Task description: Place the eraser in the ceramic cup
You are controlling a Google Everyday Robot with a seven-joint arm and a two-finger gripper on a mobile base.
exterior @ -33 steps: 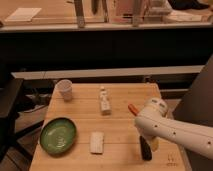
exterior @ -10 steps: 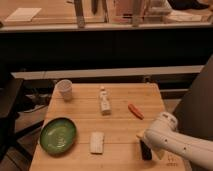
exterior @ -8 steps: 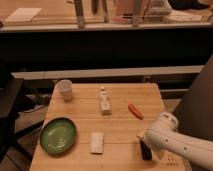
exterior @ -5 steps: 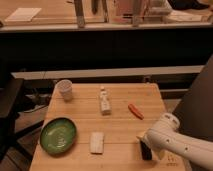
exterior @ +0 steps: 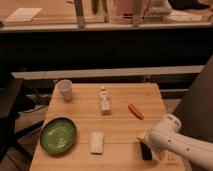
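The eraser (exterior: 145, 150), a small black oblong block, lies near the front right corner of the wooden table (exterior: 120, 131). My gripper (exterior: 144, 144) hangs at the end of the white arm, low over the eraser and open; the arm hides part of the block. I cannot tell whether it touches the eraser. The ceramic cup (exterior: 64, 90), small and whitish, stands upright at the table's back left, far from the gripper.
A green round dish (exterior: 58, 135) sits at the front left. A white flat slab (exterior: 97, 142) lies beside it. A small pale bottle-like object (exterior: 104, 101) stands mid-table and an orange stick (exterior: 135, 111) lies right of it. A dark counter runs behind.
Since the oldest frame the arm has dropped and drawn toward the front right corner, down onto the eraser. Over the last second nothing visibly moves.
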